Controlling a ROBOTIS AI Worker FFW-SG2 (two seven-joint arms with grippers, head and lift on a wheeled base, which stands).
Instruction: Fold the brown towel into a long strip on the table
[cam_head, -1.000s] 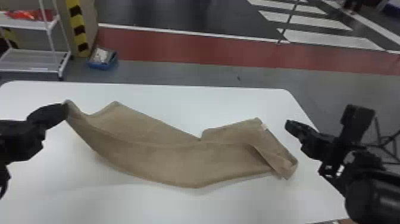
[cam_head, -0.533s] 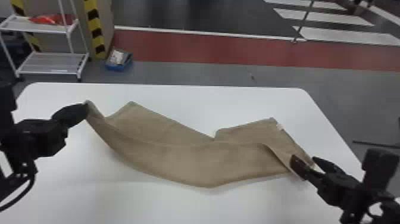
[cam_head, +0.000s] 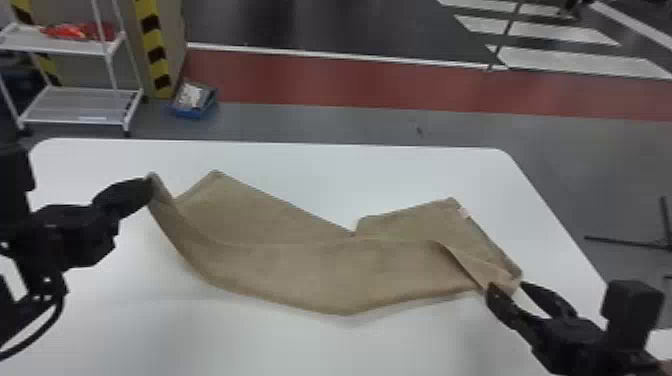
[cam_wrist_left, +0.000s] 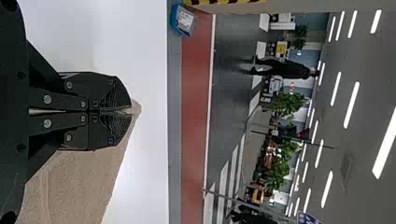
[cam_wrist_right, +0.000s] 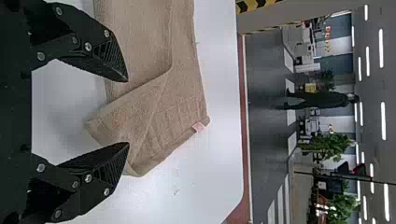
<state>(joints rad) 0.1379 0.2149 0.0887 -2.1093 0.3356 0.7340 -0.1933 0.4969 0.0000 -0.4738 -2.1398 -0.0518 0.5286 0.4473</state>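
In the head view the brown towel (cam_head: 320, 270) lies across the table, partly folded over, its left corner lifted. My left gripper (cam_head: 150, 186) holds that corner; in the left wrist view the left gripper (cam_wrist_left: 126, 111) is shut on it, with the cloth hanging below. My right gripper (cam_head: 505, 287) is at the towel's near right corner, fingers apart. The right wrist view has the right gripper (cam_wrist_right: 127, 112) open, with a folded-over corner of the towel (cam_wrist_right: 149, 107) between and beyond its fingertips, not gripped. A small pale tag sits on the towel's right edge.
The white table (cam_head: 200, 335) has bare surface in front of the towel and behind it. Beyond its far edge stand a white shelf rack (cam_head: 75, 105) and a blue box (cam_head: 194, 102) on the floor. A black stand leg (cam_head: 625, 242) is at the right.
The right gripper has come in from the right to the towel's right corner, fingers spread. The head view has shifted somewhat. The left gripper still holds its corner.
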